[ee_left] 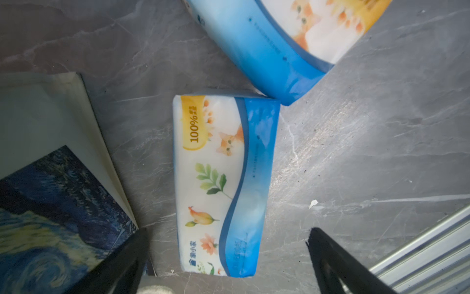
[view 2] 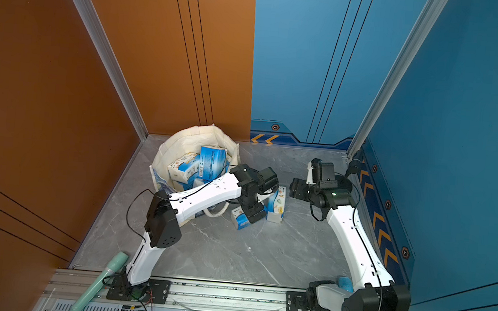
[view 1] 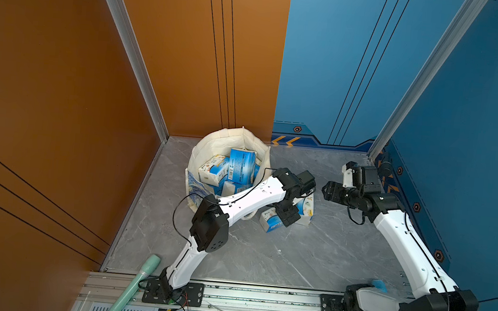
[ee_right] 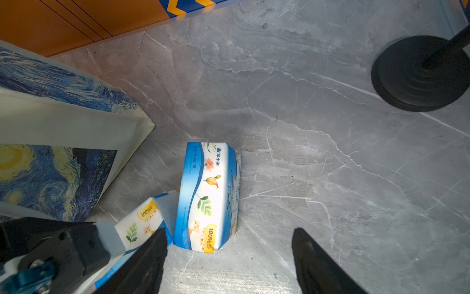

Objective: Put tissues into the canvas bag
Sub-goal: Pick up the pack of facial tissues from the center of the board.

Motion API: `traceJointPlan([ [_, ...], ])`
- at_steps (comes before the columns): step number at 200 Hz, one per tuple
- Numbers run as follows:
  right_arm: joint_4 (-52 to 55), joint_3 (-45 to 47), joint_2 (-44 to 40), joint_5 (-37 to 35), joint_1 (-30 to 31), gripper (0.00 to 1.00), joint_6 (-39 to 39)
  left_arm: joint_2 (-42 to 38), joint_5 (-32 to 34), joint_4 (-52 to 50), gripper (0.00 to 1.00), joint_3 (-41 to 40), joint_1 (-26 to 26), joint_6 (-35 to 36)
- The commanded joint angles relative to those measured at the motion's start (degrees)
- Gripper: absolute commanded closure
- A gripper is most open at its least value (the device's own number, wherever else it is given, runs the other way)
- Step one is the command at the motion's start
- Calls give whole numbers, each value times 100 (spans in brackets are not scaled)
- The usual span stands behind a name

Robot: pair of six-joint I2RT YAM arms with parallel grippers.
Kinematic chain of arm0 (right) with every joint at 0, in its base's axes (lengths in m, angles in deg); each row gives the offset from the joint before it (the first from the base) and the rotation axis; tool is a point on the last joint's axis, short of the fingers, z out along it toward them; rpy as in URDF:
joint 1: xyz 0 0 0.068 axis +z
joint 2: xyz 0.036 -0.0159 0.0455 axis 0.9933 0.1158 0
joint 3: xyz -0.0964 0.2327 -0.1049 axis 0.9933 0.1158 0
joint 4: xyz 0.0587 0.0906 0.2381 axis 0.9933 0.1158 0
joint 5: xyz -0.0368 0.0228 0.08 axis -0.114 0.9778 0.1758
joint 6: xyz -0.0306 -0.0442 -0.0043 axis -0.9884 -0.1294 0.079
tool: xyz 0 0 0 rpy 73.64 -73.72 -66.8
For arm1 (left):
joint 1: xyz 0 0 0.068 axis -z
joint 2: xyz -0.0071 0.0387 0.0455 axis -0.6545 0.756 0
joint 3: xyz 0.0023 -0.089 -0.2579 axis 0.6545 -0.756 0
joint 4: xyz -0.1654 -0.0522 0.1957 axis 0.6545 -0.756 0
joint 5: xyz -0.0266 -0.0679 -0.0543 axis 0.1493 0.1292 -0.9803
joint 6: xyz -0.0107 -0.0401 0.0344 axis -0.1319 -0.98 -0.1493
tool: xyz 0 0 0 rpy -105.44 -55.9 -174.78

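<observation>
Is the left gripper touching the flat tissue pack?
Apart. Left wrist view shows bare table between the flat tissue pack and both fingers of the left gripper.

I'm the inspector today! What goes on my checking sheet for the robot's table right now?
Surface: grey marbled table, no spills seen.
Job's things: canvas bag upright and open, several tissue packs inside; flat pack and standing pack outside on the table.
Clutter: white scrap; black stand base.
Grippers: left gripper open above the flat pack; right gripper open, empty.
Cables: black cable loops loose beside the bag.
Surroundings: orange wall, blue wall, green tube at the front rail.
</observation>
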Motion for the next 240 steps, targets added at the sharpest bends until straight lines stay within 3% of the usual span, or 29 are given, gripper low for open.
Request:
traceJointPlan([
  [1,-160,80,-37,144,-38,21,41,44,-112,-217,1,54,-28,-10],
  [87,-275,160,41,218,-80,21,30,425,-274,-235,0,104,-172,-25],
  [144,-293,187,43,250,-98,20,24,634,-399,-288,9,189,-200,-36],
  [224,-293,229,1,324,-88,21,57,681,-622,-393,64,230,-256,-123],
  [240,-286,231,-23,322,-86,21,64,490,-654,-402,69,236,-221,-151],
])
